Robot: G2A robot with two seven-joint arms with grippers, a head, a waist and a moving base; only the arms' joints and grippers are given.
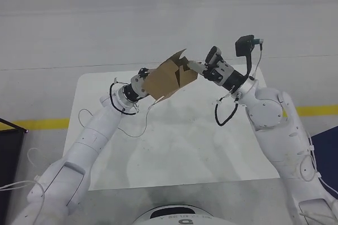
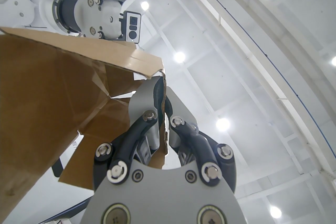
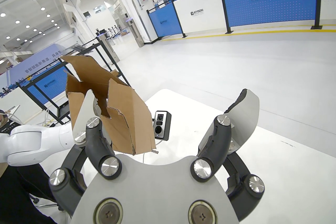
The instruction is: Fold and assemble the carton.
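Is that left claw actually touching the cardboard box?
Touching. The left wrist view shows the left gripper shut on a flap edge of the carton, with the cardboard pinched inside it.

The carton (image 1: 170,77) is plain brown corrugated board, half-opened into a skewed sleeve with its flaps loose and splayed (one edge looks ragged). It hangs tilted in the air over the 12 o'clock edge of the table (image 1: 158,163), one wall pinched in the left gripper (image 2: 162,93).
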